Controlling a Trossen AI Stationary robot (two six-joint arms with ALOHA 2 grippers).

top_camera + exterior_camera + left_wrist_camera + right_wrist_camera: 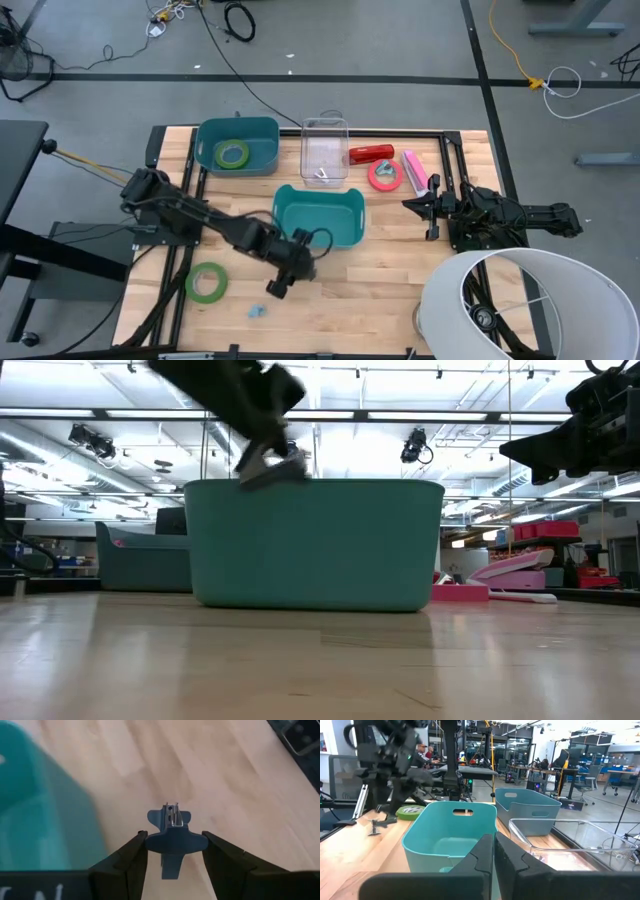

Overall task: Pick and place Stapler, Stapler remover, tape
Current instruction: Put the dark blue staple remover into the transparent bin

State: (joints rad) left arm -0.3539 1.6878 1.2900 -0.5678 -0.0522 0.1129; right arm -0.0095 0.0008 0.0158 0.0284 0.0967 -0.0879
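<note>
My left gripper (280,284) is near the table's front, just in front of the teal bin (318,215), and is shut on a small blue stapler remover (173,837). In the low view it hangs above the bin's rim (265,463). A second small blue remover (255,312) lies on the table by a green tape roll (207,282). Another green roll (232,154) lies in the far blue bin (262,128). The pinkish-red roll (385,175), a red stapler (370,153) and a pink stapler (415,170) lie at the far right. My right gripper (494,855) waits shut at the right. My left gripper pinches the stapler remover across its wide blue grip (190,841), one finger (132,862) on each side. The metal claws (172,816) point away from the wrist, toward the wood. The fingers come from above, and the remover is lifted clear of the table.
A clear plastic box (325,150) stands behind the teal bin with a small thing in it. A big white lampshade (520,305) covers the near right corner. Bare wood lies between the teal bin and the near edge.
</note>
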